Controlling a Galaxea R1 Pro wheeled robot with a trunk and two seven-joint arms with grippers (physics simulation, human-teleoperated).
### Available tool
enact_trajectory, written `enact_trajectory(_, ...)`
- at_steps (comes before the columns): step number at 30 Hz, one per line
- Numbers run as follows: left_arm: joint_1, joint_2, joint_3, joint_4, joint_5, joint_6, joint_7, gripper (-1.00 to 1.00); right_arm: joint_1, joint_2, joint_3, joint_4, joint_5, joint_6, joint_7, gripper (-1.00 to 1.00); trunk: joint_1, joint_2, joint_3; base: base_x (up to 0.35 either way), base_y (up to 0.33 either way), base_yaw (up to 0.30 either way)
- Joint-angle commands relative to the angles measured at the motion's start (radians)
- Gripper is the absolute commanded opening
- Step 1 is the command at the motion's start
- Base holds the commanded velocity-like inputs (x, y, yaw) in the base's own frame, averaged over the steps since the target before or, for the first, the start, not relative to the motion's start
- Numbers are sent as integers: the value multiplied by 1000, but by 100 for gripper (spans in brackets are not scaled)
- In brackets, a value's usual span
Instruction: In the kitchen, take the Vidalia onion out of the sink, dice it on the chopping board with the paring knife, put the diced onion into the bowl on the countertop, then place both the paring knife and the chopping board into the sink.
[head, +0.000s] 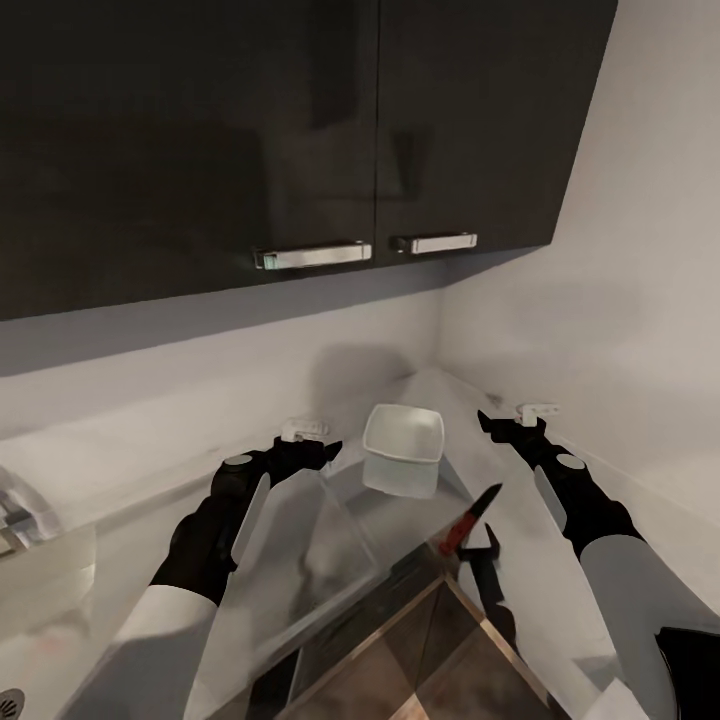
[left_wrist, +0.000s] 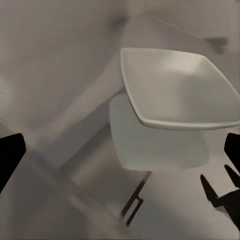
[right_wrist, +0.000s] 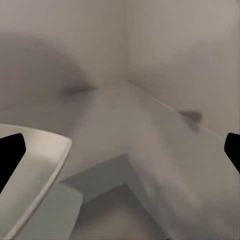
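Note:
The white squarish bowl (head: 404, 434) stands on the glossy grey countertop (head: 150, 470) near the corner, and also shows in the left wrist view (left_wrist: 175, 90) and the right wrist view (right_wrist: 35, 165). The paring knife (head: 468, 520), red handle and dark blade, is by the countertop's inner front edge, right of and nearer than the bowl. My left gripper (head: 318, 446) hovers open just left of the bowl. To the bowl's right my right gripper (head: 492, 421) is open and empty, beyond the knife. The sink (head: 22, 645) is at the far left. The onion and chopping board are out of view.
Dark wall cabinets (head: 300, 130) with two chrome handles hang above the counter. White walls meet in a corner behind the bowl. A chrome tap (head: 14, 512) sits at the left edge. Below the counter's inner edge are dark cabinet fronts and brown floor (head: 420, 660).

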Motion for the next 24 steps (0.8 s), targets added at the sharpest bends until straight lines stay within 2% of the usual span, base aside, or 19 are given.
enact_trajectory(1,-1,0,1,-1,1,6,-3,100,-1,0,-3,1,-4,-1,7,100,1,-2,-2,48,9,0)
enact_trajectory(13,-1,0,1,-1,1,6,-3,100,-1,0,-3,1,-4,-1,7,100,1,-2,-2,14,1,-109)
enact_trajectory(24,-1,0,1,-1,1,5,-3,100,-1,0,-3,1,-4,-1,7,100,1,-2,-2,179,-22,-7)
